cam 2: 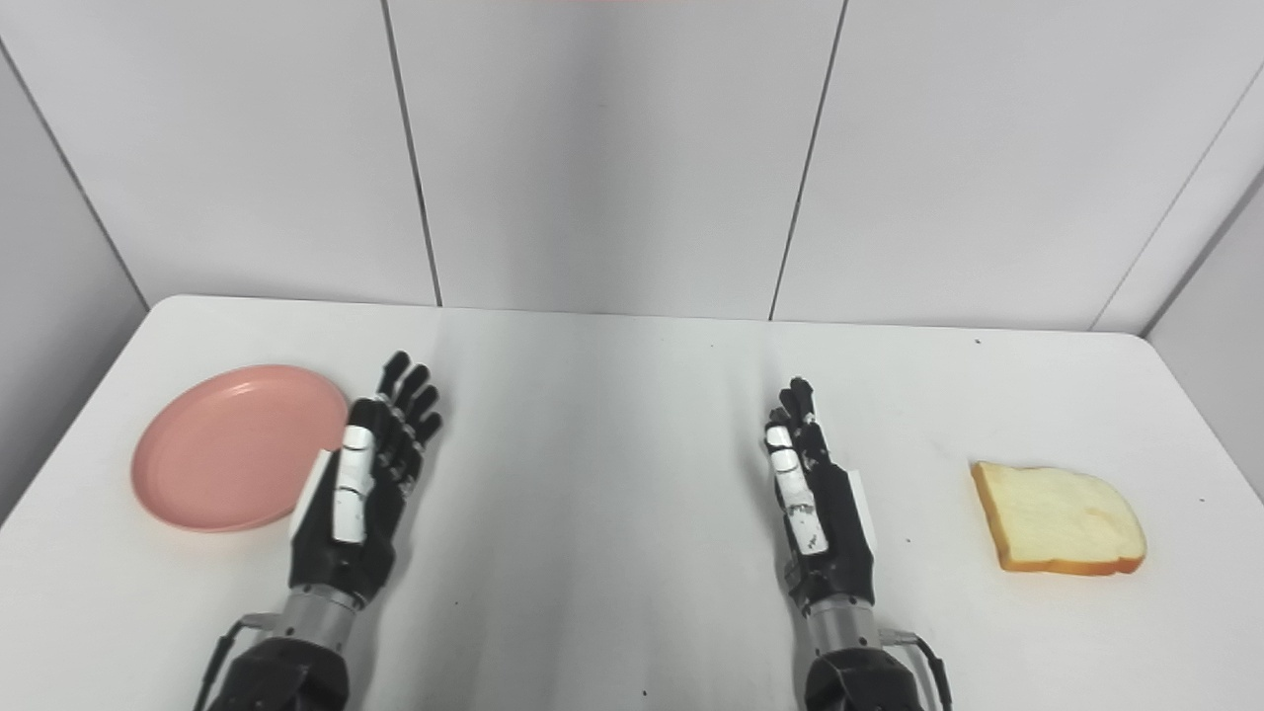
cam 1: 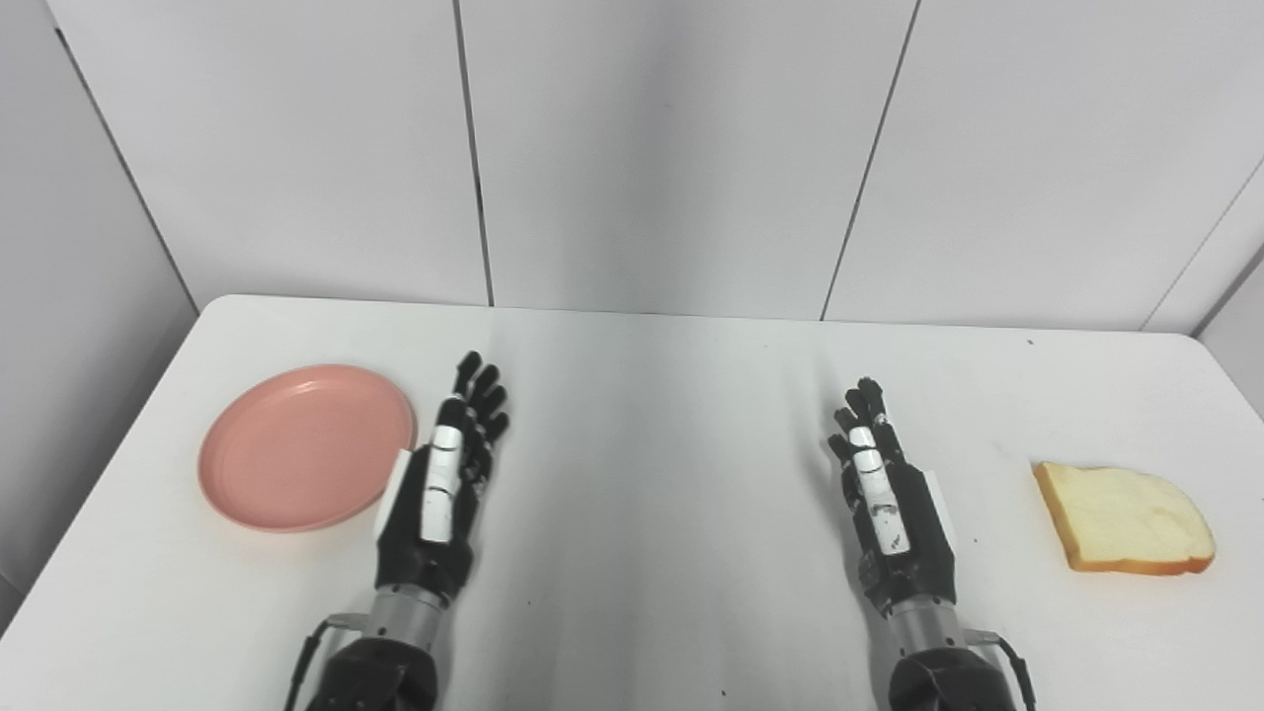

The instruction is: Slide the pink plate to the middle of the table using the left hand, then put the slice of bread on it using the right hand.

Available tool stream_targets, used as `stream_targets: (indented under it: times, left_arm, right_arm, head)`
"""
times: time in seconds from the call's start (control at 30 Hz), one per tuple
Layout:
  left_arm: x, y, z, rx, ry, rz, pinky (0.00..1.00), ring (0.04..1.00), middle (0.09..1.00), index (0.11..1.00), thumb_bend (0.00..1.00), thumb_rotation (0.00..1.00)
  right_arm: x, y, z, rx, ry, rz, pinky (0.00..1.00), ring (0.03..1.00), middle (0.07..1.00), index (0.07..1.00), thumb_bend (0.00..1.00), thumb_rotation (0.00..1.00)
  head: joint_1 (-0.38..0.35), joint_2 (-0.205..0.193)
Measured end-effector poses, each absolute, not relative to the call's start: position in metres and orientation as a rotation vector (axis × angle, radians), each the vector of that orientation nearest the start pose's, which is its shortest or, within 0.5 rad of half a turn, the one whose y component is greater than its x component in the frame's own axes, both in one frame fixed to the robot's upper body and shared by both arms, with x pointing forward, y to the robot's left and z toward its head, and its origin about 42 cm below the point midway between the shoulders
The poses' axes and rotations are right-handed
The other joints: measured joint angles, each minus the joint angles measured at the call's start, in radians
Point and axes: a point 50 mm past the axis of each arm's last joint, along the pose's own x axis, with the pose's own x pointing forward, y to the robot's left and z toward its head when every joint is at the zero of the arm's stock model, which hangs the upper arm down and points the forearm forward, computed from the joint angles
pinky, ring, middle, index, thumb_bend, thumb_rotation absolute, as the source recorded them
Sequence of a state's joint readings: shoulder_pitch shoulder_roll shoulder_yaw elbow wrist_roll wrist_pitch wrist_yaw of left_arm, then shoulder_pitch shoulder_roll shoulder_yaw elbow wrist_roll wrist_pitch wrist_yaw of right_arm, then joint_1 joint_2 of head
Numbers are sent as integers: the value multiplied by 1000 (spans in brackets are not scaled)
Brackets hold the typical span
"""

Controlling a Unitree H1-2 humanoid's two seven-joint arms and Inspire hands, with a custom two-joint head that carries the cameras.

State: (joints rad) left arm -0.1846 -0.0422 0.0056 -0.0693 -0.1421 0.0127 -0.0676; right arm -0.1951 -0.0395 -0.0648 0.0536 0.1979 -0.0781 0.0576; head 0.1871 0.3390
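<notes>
Left eye view: a humanoid robot's left hand [cam 1: 439, 489] and right hand [cam 1: 889, 504] hover over a white desk [cam 1: 652, 444], fingers [cam 1: 479, 395] extended and apart, holding nothing. The pink plate [cam 1: 306, 446], round, shallow and empty, lies at the desk's left side, just beside the left hand. The slice of bread [cam 1: 1121, 518], pale with a golden crust, lies flat at far right. Sliding well likely means pressing lightly on the rim and dragging evenly toward the middle.
</notes>
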Motion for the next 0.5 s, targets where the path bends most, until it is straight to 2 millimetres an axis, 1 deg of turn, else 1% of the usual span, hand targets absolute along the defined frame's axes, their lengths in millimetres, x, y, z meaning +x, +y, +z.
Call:
stream_targets:
  times: [0.07,0.1,0.13,0.2,0.27,0.3,0.33,0.37,0.4,0.43,0.47,0.5]
  left_arm:
    - [340,188,174,-180,-255,-85,1000,1000,1000,1000,739,1000]
    - [342,191,177,-181,-265,-68,1000,1000,1000,1000,740,1000]
    - [344,195,179,-183,-275,-48,1000,1000,1000,1000,745,1000]
    - [347,202,183,-188,-295,-20,1000,1000,1000,999,754,1000]
    - [353,209,188,-196,-318,5,1000,1000,1000,982,753,1000]
    - [356,214,190,-196,-328,24,1000,1000,1000,980,753,1000]
    - [359,219,193,-195,-338,41,1000,1000,1000,974,751,1000]
    - [361,223,195,-197,-350,56,1000,1000,1000,974,751,1000]
    - [364,228,198,-199,-362,74,1000,1000,1000,971,745,1000]
    - [366,232,200,-205,-375,88,1000,999,1000,970,743,1000]
    - [367,237,203,-213,-389,109,1000,1000,992,973,735,1000]
    - [368,240,205,-213,-397,122,1000,1000,990,975,733,1000]
  right_arm:
    - [345,-231,146,163,-221,50,1000,1000,999,990,620,770]
    - [345,-234,145,168,-218,47,1000,1000,999,989,620,769]
    - [346,-237,144,176,-214,45,1000,1000,1000,994,625,781]
    - [346,-241,142,179,-209,42,1000,1000,1000,997,613,792]
    - [346,-244,140,175,-202,48,1000,1000,1000,1000,566,821]
    - [346,-246,140,174,-202,51,1000,1000,1000,1000,561,824]
    - [346,-247,140,174,-203,54,1000,1000,1000,1000,548,837]
    - [346,-248,140,174,-204,54,1000,1000,1000,1000,548,837]
    - [346,-249,140,171,-204,53,1000,1000,1000,1000,536,856]
    - [346,-250,140,167,-203,53,1000,1000,1000,1000,532,862]
    - [347,-252,140,164,-202,52,1000,1000,1000,1000,560,836]
    - [346,-254,140,164,-202,49,1000,1000,1000,1000,569,827]
  head:
    - [76,-14]
    - [77,-14]
    - [109,-21]
    - [109,-21]
    - [173,-40]
    - [173,-40]
    - [214,-52]
    - [215,-52]
    - [247,-64]
    - [247,-64]
    - [247,-64]
    - [271,-72]
